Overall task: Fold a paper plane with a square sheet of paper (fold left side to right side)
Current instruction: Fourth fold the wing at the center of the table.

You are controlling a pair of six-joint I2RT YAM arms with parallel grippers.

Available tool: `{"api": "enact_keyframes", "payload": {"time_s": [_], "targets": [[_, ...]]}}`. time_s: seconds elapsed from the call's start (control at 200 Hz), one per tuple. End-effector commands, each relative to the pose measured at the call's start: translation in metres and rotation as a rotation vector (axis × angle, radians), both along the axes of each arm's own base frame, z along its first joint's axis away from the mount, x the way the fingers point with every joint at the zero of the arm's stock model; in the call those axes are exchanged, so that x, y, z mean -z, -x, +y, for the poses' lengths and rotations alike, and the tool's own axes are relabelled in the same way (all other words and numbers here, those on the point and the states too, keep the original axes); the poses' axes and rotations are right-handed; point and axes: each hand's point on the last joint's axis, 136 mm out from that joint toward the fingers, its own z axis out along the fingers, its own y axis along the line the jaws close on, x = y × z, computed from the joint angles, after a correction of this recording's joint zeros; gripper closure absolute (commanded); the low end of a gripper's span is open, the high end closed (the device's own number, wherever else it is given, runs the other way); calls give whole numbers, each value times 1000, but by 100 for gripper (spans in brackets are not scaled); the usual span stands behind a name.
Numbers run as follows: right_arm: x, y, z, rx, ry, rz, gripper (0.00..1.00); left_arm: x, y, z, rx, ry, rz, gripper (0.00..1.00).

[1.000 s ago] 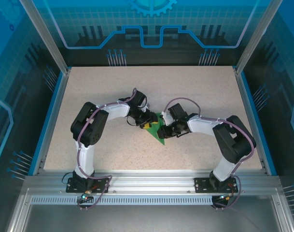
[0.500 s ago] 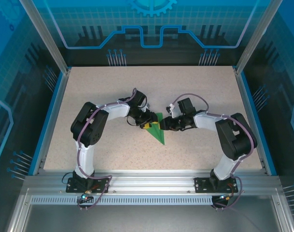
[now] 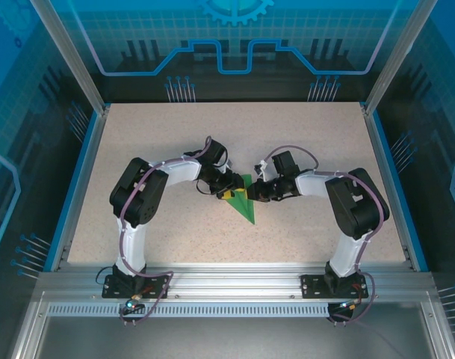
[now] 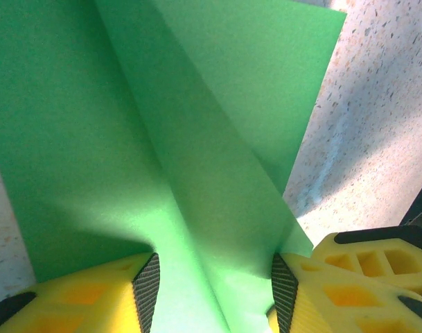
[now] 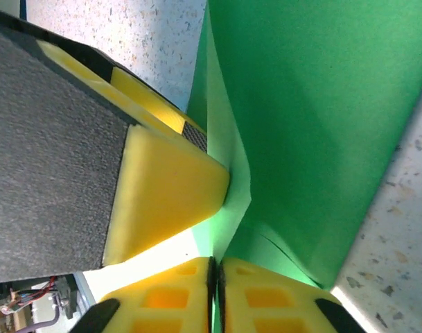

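Speckled beige table (image 3: 175,149) inside blue-lit glass enclosure (image 3: 234,37).

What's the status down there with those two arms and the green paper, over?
Left gripper open, jaws apart astride the fold. Right gripper shut, pinching a flap of the green sheet. Nothing seen in the way.

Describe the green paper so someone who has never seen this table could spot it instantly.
On the speckled beige table, look at the middle, where the left gripper and the right gripper come together. Between them sits the paper, folded into a narrow wedge whose tip points toward the near edge. It is the only green thing there.
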Motion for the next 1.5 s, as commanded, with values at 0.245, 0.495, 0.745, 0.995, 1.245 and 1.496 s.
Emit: {"api": "enact_keyframes", "payload": {"time_s": [0.245,0.495,0.745,0.995,1.245,1.496], "targets": [[15,0,-16,10,138,4,93,15,9,3,-1,-52,49,50],[20,-4,-19,17,170,6,95,15,10,4,-1,-54,50,49],[24,-4,-21,14,189,10,95,15,10,4,0,-54,51,49],[29,-4,-22,14,203,18,95,15,10,4,0,-54,49,49],[28,-5,-20,10,203,14,95,15,10,3,2,-54,48,49],[39,5,-23,-6,242,49,95,13,9,2,6,-46,43,49]]}}
